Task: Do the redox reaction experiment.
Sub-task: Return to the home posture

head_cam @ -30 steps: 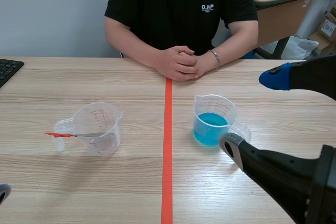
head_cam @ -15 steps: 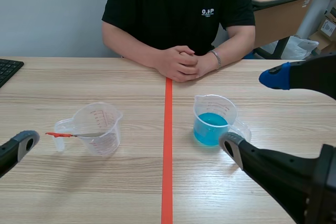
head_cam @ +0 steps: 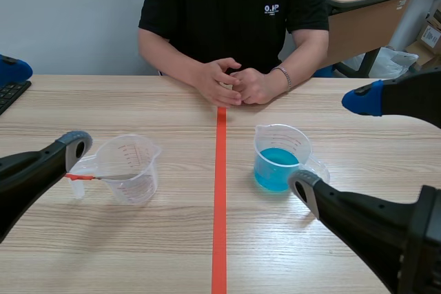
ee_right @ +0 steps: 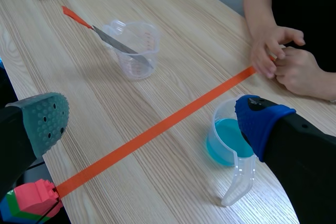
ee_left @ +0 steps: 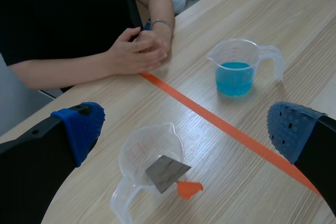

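An empty clear measuring cup [head_cam: 129, 168] stands left of the tape line, and a metal strip [head_cam: 110, 177] with an orange-red handle leans in it. Right of the line is a second cup [head_cam: 279, 160] holding blue liquid, its handle toward me. My left gripper [head_cam: 41, 108] hangs open just left of the empty cup, one pad well above the cup's handle. In the left wrist view the empty cup [ee_left: 149, 156] and strip [ee_left: 167, 173] lie between and ahead of the fingers. My right gripper [head_cam: 332, 144] is open beside the blue cup [ee_right: 226, 137], holding nothing.
A person sits across the table with hands [head_cam: 234, 80] resting at the far end of the orange tape line [head_cam: 219, 204]. A black keyboard [head_cam: 10, 91] lies at the far left edge. Red and green toy bricks [ee_right: 31, 198] show under the right gripper.
My left arm has risen in from the lower left and now sits open beside the empty cup. The right arm has stayed put. The person's hands have shifted slightly.
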Motion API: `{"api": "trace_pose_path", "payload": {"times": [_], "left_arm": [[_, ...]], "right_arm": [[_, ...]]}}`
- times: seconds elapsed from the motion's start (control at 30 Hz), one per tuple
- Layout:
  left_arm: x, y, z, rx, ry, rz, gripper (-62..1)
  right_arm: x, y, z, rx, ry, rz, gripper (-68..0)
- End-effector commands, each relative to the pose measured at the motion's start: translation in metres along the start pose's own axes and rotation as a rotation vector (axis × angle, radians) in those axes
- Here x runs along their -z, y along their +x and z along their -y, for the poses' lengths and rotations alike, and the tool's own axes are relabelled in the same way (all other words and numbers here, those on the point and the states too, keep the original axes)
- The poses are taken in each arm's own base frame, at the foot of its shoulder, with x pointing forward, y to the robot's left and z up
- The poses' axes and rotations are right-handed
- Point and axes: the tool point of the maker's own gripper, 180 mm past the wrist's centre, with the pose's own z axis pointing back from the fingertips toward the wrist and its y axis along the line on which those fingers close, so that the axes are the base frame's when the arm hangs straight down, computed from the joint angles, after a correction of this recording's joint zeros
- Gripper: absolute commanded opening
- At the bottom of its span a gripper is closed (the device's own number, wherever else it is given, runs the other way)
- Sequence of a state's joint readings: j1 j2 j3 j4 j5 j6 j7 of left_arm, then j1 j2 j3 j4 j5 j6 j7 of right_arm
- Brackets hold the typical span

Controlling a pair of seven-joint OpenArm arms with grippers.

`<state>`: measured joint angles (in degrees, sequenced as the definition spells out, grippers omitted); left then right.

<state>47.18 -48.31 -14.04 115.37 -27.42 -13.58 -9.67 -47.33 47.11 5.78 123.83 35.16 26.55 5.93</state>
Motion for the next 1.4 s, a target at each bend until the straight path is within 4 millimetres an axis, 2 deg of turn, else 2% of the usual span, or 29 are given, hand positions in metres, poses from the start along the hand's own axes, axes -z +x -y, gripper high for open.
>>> {"api": "trace_pose_path", "payload": {"times": [0.0,0.3,0.6,1.07,1.37], "left_arm": [[0.001,0.005,0.001,-0.013,0.010,0.030,1.4],[0.008,0.018,-0.007,-0.013,0.048,0.099,1.4],[0.008,0.019,-0.006,-0.021,0.044,0.111,1.4],[0.009,-0.013,0.003,-0.028,-0.005,-0.070,1.4],[0.009,-0.014,0.003,-0.028,-0.005,-0.077,1.4]], "right_arm": [[0.001,0.013,0.001,-0.019,-0.004,0.040,0.4],[0.001,0.013,0.001,-0.019,-0.004,0.040,0.4],[0.001,0.012,0.001,-0.029,-0.003,0.035,0.4],[0.001,0.012,0.001,-0.032,-0.003,0.032,0.4],[0.001,0.004,0.001,-0.032,-0.004,-0.012,0.4]]}}
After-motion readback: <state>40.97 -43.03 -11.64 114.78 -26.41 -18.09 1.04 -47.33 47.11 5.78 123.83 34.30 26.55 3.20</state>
